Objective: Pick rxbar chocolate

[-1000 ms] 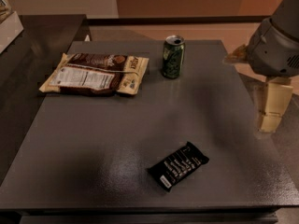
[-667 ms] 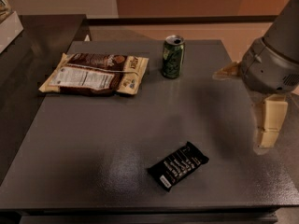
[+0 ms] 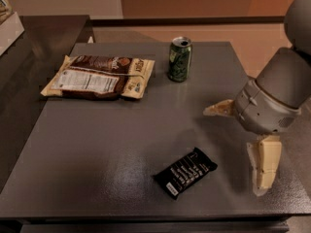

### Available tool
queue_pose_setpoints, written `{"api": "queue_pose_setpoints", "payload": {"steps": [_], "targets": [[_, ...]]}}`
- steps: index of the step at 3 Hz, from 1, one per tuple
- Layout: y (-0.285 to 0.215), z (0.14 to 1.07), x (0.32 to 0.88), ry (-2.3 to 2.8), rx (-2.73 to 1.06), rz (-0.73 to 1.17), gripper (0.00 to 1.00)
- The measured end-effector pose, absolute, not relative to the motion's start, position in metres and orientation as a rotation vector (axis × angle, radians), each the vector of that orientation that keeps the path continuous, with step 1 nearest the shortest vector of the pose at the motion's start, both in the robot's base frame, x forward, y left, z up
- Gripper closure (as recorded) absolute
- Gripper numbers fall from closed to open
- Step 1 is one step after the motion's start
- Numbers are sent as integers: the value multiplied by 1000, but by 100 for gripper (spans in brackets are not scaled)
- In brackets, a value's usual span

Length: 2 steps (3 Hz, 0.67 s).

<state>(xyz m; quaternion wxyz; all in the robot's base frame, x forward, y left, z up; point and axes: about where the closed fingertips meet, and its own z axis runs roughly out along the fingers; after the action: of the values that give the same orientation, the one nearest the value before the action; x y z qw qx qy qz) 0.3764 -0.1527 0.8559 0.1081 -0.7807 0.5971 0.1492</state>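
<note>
The rxbar chocolate (image 3: 185, 172) is a small flat black wrapper with white text lines and a white label at its near end. It lies diagonally on the grey table (image 3: 112, 144), near the front edge. My gripper (image 3: 233, 152) hangs over the table's right side, just right of the bar and slightly above it. It is open, with one cream finger (image 3: 219, 108) pointing left and the other (image 3: 266, 165) pointing down. Nothing is between them.
A brown-and-cream snack bag (image 3: 99, 76) lies flat at the table's back left. A green can (image 3: 180, 59) stands upright at the back centre. A dark counter (image 3: 34, 47) adjoins the table on the left.
The gripper and arm have moved left and forward from the table's right edge, closer to the black bar. The bar, bag and can have not moved.
</note>
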Motion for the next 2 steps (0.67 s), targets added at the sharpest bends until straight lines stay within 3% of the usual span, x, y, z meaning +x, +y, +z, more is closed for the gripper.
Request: {"api": "queue_pose_setpoints", "payload": {"steps": [2], "targets": [[-113, 829, 358, 1652, -2270, 606, 0]]}}
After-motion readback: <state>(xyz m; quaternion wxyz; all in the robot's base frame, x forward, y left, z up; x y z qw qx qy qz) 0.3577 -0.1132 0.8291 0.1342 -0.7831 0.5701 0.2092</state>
